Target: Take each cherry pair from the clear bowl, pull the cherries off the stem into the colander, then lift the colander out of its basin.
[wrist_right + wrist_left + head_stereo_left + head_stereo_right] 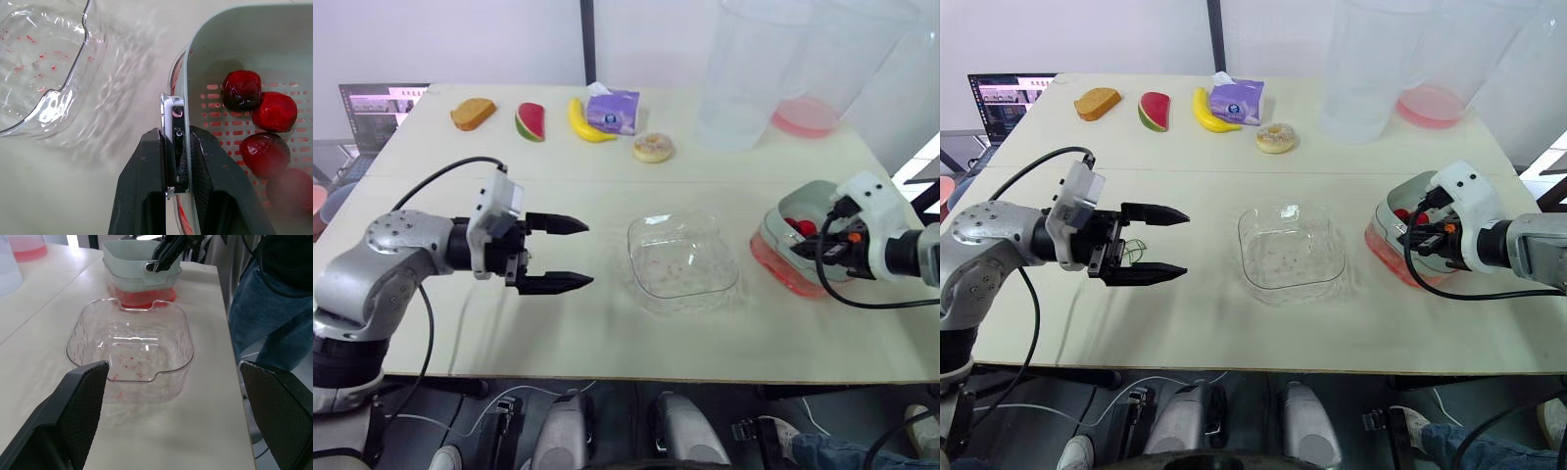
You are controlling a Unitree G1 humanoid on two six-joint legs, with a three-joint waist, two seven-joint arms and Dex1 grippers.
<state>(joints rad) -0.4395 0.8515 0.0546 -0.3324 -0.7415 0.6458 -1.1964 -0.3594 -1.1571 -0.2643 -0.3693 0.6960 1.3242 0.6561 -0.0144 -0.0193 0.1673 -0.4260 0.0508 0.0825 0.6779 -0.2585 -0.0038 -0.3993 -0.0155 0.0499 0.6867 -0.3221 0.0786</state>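
Note:
The clear bowl (682, 259) sits mid-table and holds nothing but red juice specks. To its right, the pale colander (808, 201) rests in a red-tinted basin (773, 262). Several dark red cherries (259, 117) lie inside the colander. My right gripper (174, 134) is shut on the colander's metal handle (172, 112) at the rim nearest the bowl. My left gripper (570, 255) hovers open to the left of the bowl with nothing between its fingers. A thin green stem (1136, 250) lies on the table by the left gripper.
Along the far edge lie a bread slice (473, 113), a watermelon slice (530, 121), a banana (585, 122), a purple tissue pack (613, 110) and a donut (653, 147). Tall clear containers (749, 73) stand at the back right. A laptop (377, 108) is at the far left.

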